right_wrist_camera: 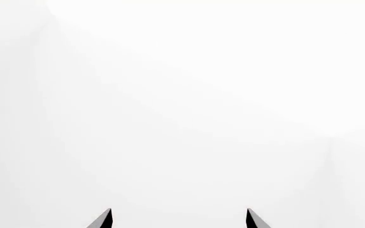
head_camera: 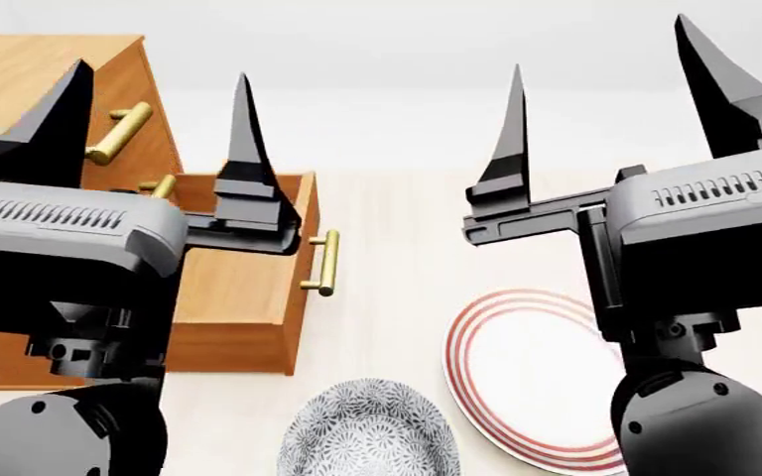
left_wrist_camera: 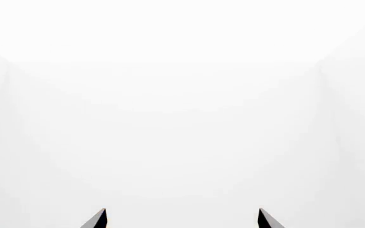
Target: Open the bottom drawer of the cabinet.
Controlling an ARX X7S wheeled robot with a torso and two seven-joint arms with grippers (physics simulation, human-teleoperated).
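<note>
A: Head view first. Where does the bottom drawer (head_camera: 242, 297) sit?

B: Pulled well out of the cabinet (head_camera: 37, 69), its wooden box exposed and its brass bar handle (head_camera: 326, 262) facing the plate side of the surface (head_camera: 395, 248). The handles of the two drawers above sit back against the cabinet front, so only the lowest one sticks out.

A: Is anything holding it?

B: No. The left gripper (head_camera: 156, 109) is raised in front of the camera, fingers (head_camera: 245, 129) spread apart and empty, clear of the handle. The right gripper (head_camera: 606, 84) is likewise lifted, its fingers parted with nothing between them.

A: Why are both held so high?

B: My guess is that the pull is finished and the arms are parked out of the way. The wrist views agree: each shows only two dark tips against blank white, so both point away from the furniture.

A: And the dishes?

B: A red-rimmed plate (head_camera: 527, 382) and a patterned bowl (head_camera: 368, 431) lie near the robot, beside the drawer but not touching it, so its path stays free.
</note>
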